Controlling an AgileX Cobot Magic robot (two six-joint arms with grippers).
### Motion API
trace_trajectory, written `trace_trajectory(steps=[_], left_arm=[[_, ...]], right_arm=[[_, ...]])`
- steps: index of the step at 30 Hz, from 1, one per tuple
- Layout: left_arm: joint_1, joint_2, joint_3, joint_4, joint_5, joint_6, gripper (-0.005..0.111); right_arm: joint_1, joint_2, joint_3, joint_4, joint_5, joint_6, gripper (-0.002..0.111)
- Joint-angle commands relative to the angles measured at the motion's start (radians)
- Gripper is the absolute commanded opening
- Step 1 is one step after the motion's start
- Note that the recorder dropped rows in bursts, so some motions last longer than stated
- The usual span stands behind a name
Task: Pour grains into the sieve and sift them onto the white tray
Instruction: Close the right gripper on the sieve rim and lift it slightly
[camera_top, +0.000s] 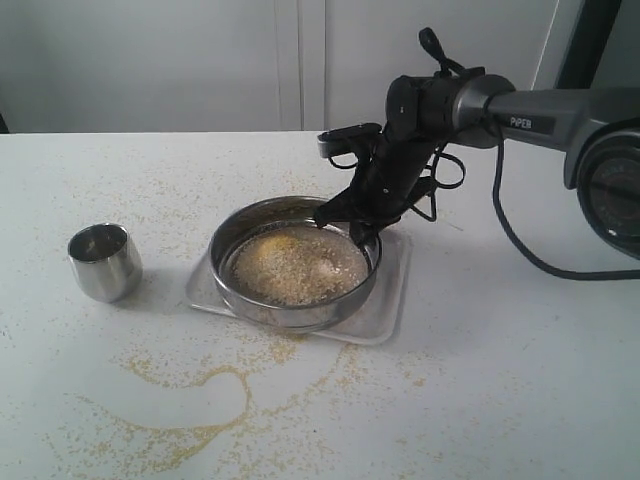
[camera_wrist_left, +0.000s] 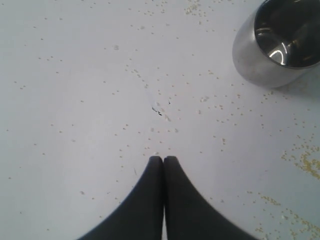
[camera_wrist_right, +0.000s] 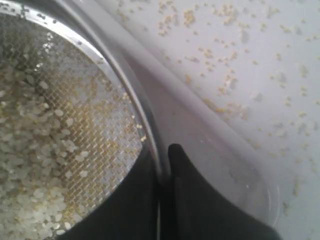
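Where the white counter (camera_top: 500, 390) carries the set, the items stand as follows.

Sieve (camera_top: 290, 312): round, stainless steel, fine mesh bottom. It sits on the white tray (camera_top: 388, 300), whose rim shows past it mostly toward 3 and 5 o'clock.

Grains (camera_top: 296, 265): a low heap over the mesh, golden-yellow toward 10 o'clock, paler whitish bits across the rest.

Right tool (camera_top: 358, 232): reaches down from 2 o'clock and pinches the sieve's rim at about 2 o'clock. In the right wrist view one black finger (camera_wrist_right: 125, 205) lies inside the rim over the mesh and the other lies outside it, over the tray.

Left tool (camera_wrist_left: 163, 159): tips pressed together with nothing between them, above bare counter dotted with single grains.

Steel cup (camera_top: 104, 262): small, rounded, upright, at 9 o'clock from the sieve and apart from the tray.

Stray grains (camera_top: 190, 430): curved yellow trails on the counter at 7 o'clock from the tray, with thinner scatter around it.
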Motion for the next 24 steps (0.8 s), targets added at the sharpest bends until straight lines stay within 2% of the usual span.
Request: trace_trajectory(steps=[1,11,16,24], left_arm=[[0.005,-0.007,-0.001,-0.003,0.009,-0.001,0.0],[0.005,-0.007,-0.001,-0.003,0.009,-0.001,0.0],[0.005,-0.007,-0.001,-0.003,0.009,-0.001,0.0],[0.005,-0.007,-0.001,-0.003,0.009,-0.001,0.0]], right_arm=[[-0.001,0.002,-0.002,0.002,0.008,-0.005,0.0],[-0.001,-0.049,-0.002,0.019,0.071,-0.01,0.0],[-0.001,-0.097,-0.002,0.123,0.076,-0.02,0.0],[-0.011,-0.123,-0.002,0.143,0.098,-0.013,0.0]])
